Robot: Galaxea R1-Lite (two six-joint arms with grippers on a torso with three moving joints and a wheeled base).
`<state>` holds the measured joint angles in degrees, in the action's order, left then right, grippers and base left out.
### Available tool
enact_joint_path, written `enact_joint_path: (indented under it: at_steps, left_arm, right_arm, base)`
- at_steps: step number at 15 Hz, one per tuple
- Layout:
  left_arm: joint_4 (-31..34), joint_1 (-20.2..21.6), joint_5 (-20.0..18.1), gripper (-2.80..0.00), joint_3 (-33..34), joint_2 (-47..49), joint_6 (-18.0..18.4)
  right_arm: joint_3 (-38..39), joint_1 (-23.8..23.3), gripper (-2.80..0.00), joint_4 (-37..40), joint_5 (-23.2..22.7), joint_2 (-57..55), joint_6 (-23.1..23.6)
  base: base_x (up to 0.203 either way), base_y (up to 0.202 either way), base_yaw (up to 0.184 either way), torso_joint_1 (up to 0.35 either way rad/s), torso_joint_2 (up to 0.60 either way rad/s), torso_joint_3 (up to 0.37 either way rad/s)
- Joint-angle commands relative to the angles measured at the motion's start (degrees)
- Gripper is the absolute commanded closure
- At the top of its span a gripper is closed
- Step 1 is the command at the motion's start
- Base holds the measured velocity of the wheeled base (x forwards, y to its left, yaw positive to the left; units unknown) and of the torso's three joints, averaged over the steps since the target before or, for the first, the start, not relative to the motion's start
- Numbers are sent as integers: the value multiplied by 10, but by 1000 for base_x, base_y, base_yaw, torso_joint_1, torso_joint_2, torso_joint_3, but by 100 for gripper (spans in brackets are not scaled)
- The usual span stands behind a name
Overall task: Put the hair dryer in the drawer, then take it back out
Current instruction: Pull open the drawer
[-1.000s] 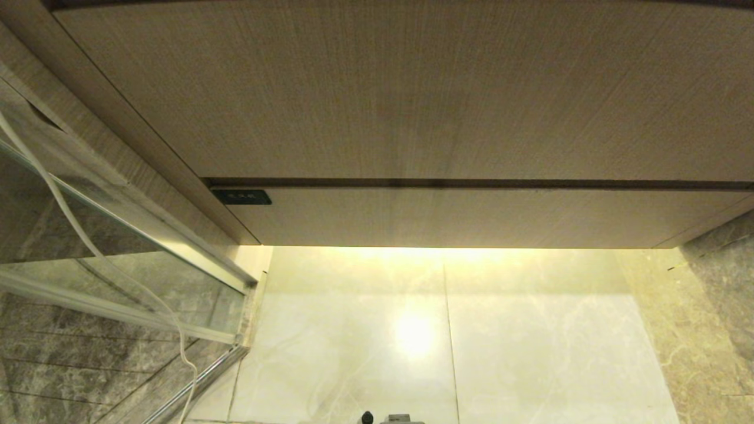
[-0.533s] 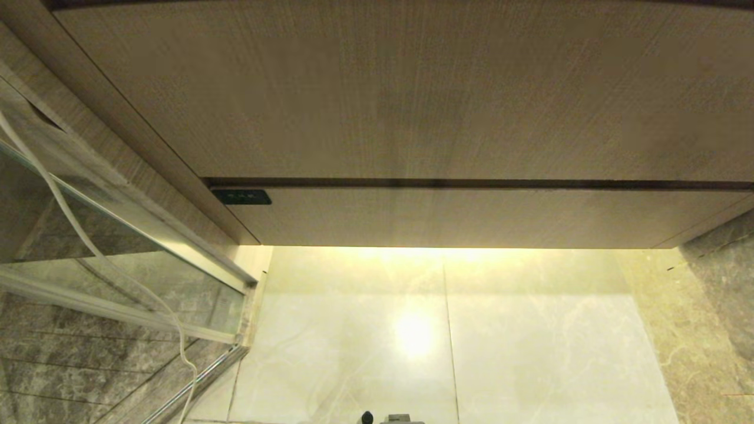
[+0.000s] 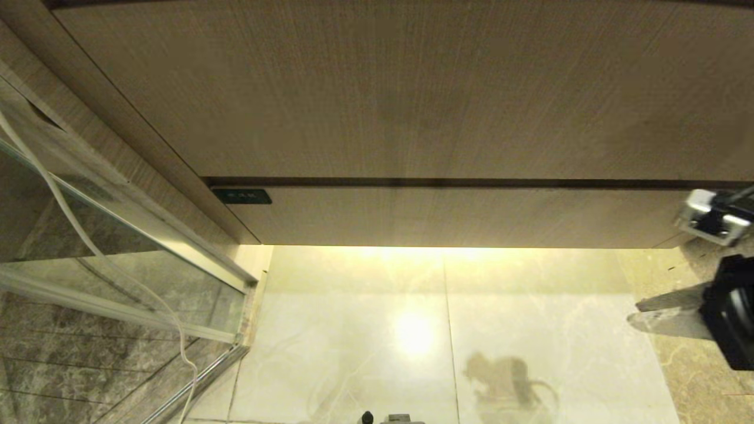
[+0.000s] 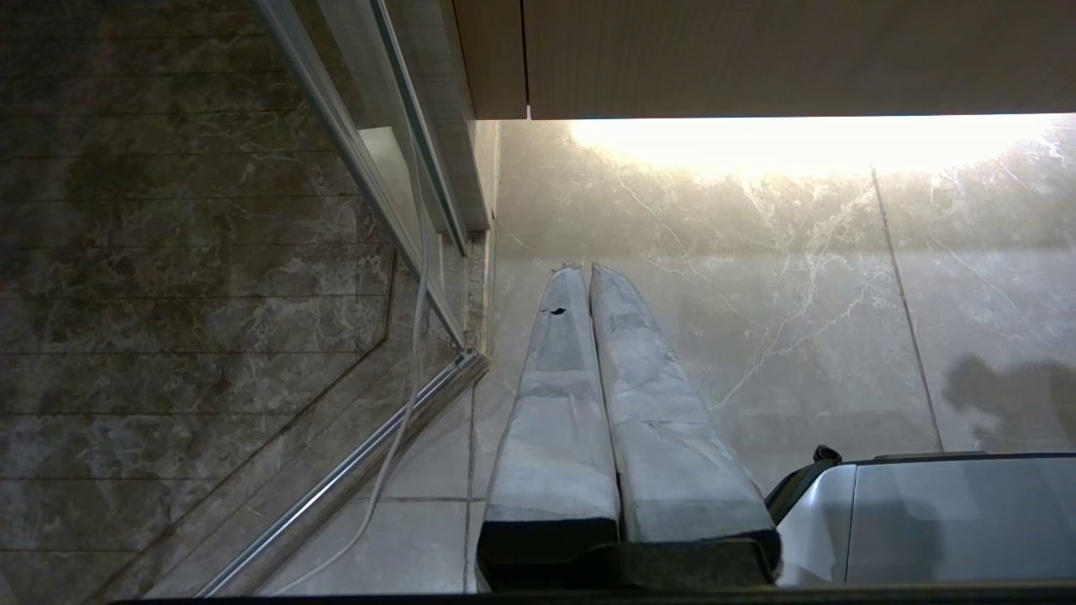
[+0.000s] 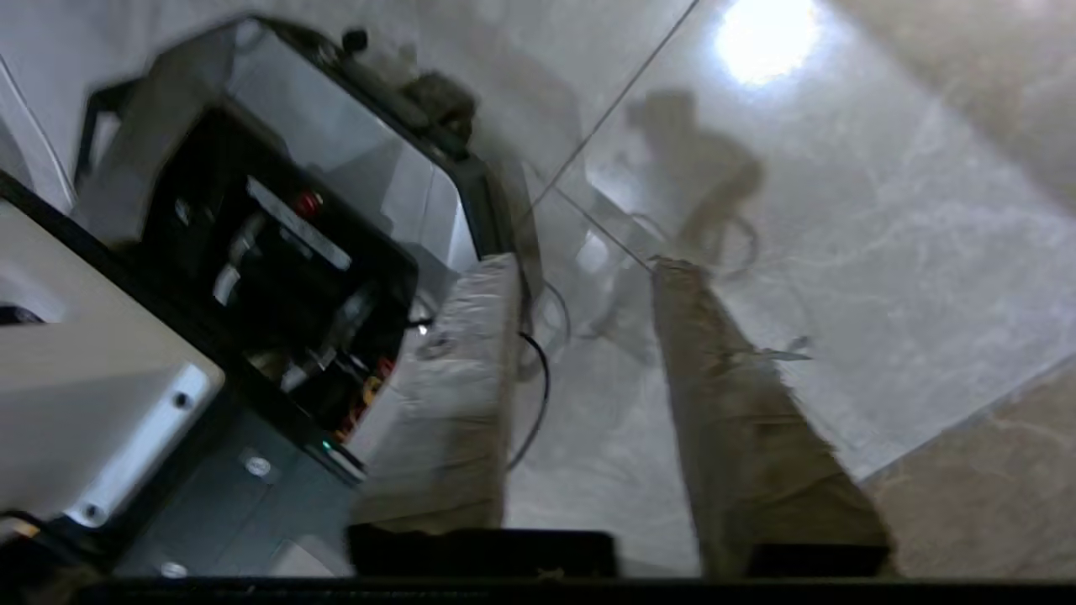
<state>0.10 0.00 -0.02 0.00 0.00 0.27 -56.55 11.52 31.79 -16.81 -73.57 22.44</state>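
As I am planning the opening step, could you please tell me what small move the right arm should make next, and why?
Probably bring the right end effector in toward the drawer front, ready to pull it open. The drawer is shut, the end effector is open and empty over the floor near the drawer's right end, and no hair dryer is in view.

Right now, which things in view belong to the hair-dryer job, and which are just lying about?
Job: drawer, closed; right gripper, open and empty, at the head view's right edge. Hair dryer not in view.
Lying about: taller panel above the drawer; white cable by the glass door; left gripper, shut, parked over the floor.
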Motion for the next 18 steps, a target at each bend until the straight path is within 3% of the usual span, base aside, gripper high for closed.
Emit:
enact_joint_path:
  at_steps: [1,4,5,8,10,11,14,16,18]
  left_arm:
    - [0,0,0,0,1,0,0]
    - [0,0,0,0,1,0,0]
    - [0,0,0,0,1,0,0]
    - [0,0,0,0,1,0,0]
    - [0,0,0,0,1,0,0]
    - [0,0,0,0,1,0,0]
    - [0,0,0,0,1,0,0]
    - [0,0,0,0,0,0,0]
    - [0,0,0,0,1,0,0]
  right_arm:
    - [-33,11,-280,-10,3,-144,84]
    - [-9,9,-280,-148,72,-179,266]
    - [8,8,-280,-205,95,-185,298]
    - [98,5,-280,-509,107,-205,366]
    - [149,-3,-280,-665,69,-218,400]
    - [163,-23,-280,-698,35,-223,416]
    - [183,-52,-280,-761,-6,-224,433]
    - [192,-62,-280,-807,-69,-229,438]
    - [196,-70,-280,-809,-80,-229,444]
  base:
    - [0,0,0,0,0,0]
    - [0,0,0,0,0,0]
    - [0,0,0,0,0,0]
    - [0,0,0,0,0,0]
    - [0,0,0,0,0,0]
    - [0,0,0,0,0,0]
    - [0,0,0,0,0,0]
    - [0,0,0,0,0,0]
    - [0,0,0,0,0,0]
